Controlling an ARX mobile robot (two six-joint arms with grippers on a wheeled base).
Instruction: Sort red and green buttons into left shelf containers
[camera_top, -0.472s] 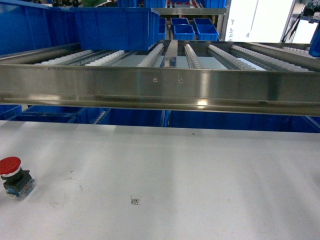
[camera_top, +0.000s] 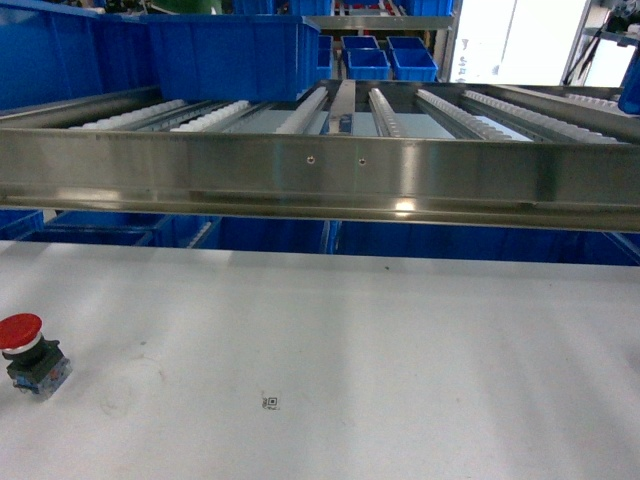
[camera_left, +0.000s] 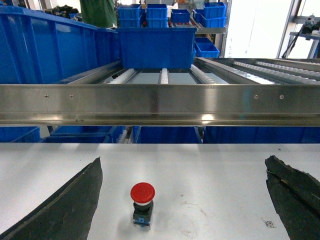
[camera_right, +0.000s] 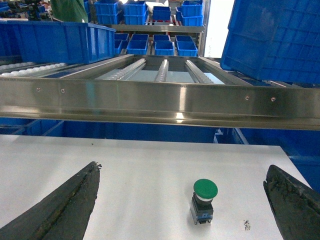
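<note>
Almost no change since earlier: red button (camera_top: 28, 352) unmoved on desk (camera_top: 400, 340). Both fingers spread wide, left fingers (camera_left: 65, 205) above and short of red, right fingers (camera_right: 65, 200) above and short of green button (camera_right: 204, 201). Risk of toppling the top-heavy caps by off-centre closing.

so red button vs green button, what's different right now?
Cap colour: the red button has a red mushroom cap, the green button a green one.
Views: the red button also shows at the head view's left edge; the green button appears only in the right wrist view.
Position: the red button sits ahead of and below the left gripper fingers, the green ahead of and below the right gripper fingers.
Both stand upright and untouched on the white table.
</note>
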